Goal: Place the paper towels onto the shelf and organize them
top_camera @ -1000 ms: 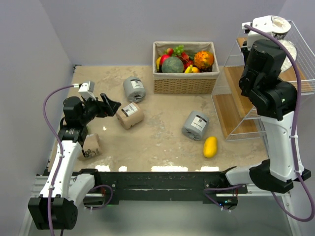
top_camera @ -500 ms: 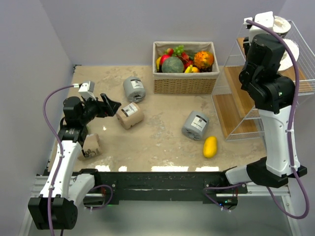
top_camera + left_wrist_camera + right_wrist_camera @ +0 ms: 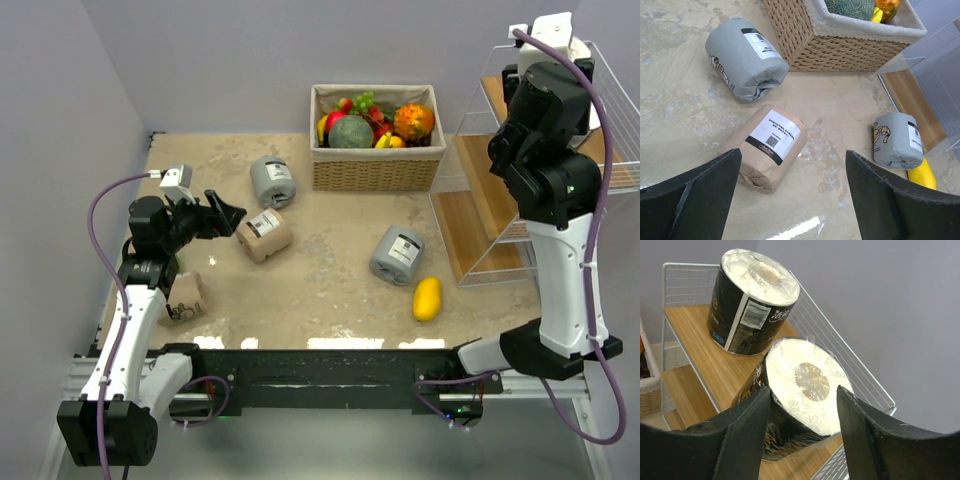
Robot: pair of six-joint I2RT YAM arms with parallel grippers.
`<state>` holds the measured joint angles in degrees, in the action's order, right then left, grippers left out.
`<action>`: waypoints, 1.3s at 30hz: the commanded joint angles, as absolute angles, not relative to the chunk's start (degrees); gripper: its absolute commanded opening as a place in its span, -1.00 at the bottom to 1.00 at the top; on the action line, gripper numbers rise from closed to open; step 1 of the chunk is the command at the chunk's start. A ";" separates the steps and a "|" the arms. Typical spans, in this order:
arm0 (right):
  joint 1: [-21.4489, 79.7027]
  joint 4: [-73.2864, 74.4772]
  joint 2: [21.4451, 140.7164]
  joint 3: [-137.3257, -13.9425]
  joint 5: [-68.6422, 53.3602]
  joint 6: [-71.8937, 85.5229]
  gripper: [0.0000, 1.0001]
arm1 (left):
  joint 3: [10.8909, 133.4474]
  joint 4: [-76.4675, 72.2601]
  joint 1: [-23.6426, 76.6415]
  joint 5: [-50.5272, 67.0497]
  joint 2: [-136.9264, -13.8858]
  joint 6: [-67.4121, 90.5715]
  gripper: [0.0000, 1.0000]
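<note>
Two black paper towel rolls stand on the shelf's top board (image 3: pixel 695 340): a far one (image 3: pixel 752 305) and a near one (image 3: pixel 805 385). My right gripper (image 3: pixel 802 390) is open, its jaws on either side of the near roll. On the table lie a grey roll (image 3: pixel 272 180), a tan roll (image 3: pixel 265 235), a second grey roll (image 3: pixel 397 253) and a tan roll (image 3: pixel 185 297) beside my left arm. My left gripper (image 3: pixel 225 212) is open and empty, just left of the tan roll (image 3: pixel 767 147). The shelf (image 3: pixel 480 230) stands at the right.
A wicker fruit basket (image 3: pixel 375 172) stands at the back middle, close behind the grey roll (image 3: pixel 745 60). A yellow mango (image 3: pixel 427 298) lies next to the second grey roll (image 3: pixel 895 140), near the shelf's lowest board. My right arm (image 3: pixel 545 120) hides the top board from above.
My right wrist has moved up and back over the shelf's top, now covering both black rolls in the top view. The left arm and the table rolls have not moved.
</note>
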<state>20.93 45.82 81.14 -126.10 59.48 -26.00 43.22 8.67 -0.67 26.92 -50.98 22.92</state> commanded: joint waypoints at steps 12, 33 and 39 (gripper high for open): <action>22.32 45.17 83.23 -130.42 51.51 -26.72 0.69 | 42.80 7.21 -0.44 26.80 -50.36 22.24 0.82; 24.00 55.38 76.73 -116.56 51.85 -13.09 -0.22 | 42.63 6.77 -0.44 27.86 -50.45 22.76 0.83; 16.10 50.02 76.73 -113.04 49.05 -15.55 -0.24 | 42.63 6.68 -0.53 27.51 -50.54 22.76 0.83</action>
<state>20.18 55.27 77.58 -114.74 48.42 -14.11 43.20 8.64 -0.67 26.81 -50.76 22.94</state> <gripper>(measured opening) 0.381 0.914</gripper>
